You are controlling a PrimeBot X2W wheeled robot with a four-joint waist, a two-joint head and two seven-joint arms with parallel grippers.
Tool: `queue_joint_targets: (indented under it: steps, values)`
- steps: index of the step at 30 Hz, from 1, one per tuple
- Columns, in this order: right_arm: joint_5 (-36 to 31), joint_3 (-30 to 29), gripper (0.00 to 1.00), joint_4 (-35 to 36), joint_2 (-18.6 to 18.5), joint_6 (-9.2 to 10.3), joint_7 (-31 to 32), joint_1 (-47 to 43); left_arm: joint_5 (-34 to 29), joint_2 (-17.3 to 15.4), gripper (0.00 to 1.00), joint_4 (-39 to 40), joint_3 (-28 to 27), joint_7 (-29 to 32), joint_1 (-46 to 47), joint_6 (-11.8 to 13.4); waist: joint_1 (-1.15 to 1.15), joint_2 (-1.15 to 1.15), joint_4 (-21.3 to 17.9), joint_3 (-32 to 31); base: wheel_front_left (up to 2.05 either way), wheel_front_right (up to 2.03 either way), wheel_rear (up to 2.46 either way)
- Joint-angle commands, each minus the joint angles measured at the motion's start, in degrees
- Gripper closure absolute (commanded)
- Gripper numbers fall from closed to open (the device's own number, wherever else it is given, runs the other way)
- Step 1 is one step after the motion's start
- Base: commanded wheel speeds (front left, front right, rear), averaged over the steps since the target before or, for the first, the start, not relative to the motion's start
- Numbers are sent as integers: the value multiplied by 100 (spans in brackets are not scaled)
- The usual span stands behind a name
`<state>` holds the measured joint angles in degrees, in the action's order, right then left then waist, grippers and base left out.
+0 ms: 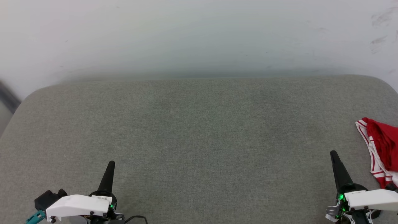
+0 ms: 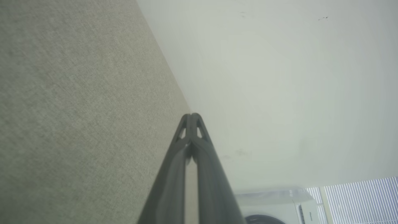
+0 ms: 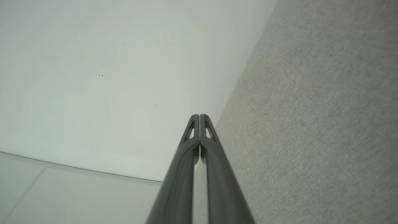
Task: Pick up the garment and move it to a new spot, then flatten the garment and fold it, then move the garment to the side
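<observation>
Red garment [image 1: 381, 146] bunched at 3 o'clock edge of grey cushion [image 1: 199, 140], near right gripper [image 1: 333, 153]. Left gripper [image 1: 111, 163] at 7 o'clock. Both pressed together, empty. Best: spread right jaws, reach toward 2 o'clock, pinch thick fold.

Red jersey on a grey-beige cushion below a pale wall

The garment [image 1: 384, 141] at the right edge is bright red, bordered by red-and-white striped trim [image 1: 374, 158]. The cushion [image 1: 199, 140] is an even grey-beige with a fine woven fleck. The wall [image 1: 199, 37] beyond it is off-white, with dark scuffs at far right. The left gripper [image 1: 111, 165] and right gripper [image 1: 333, 153] are black with white housings and green lights. A teal plug [image 1: 35, 217] shows near left.
</observation>
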<state>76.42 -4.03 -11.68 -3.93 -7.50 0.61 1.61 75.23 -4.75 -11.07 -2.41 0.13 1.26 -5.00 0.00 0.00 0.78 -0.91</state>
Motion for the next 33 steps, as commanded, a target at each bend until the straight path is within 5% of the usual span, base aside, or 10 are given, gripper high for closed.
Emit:
queue_joint_targets:
  steps: [1,33]
  values:
    - [132,-14,100,-1,-32,1,46,160,134,-5,100,8,-31,36,118,-40,0,0,-3,4,0,0,0]
    - [1488,-105,100,-204,2,2,436,459,1627,50,100,-261,-206,438,464,-232,0,0,-65,90,0,0,0]
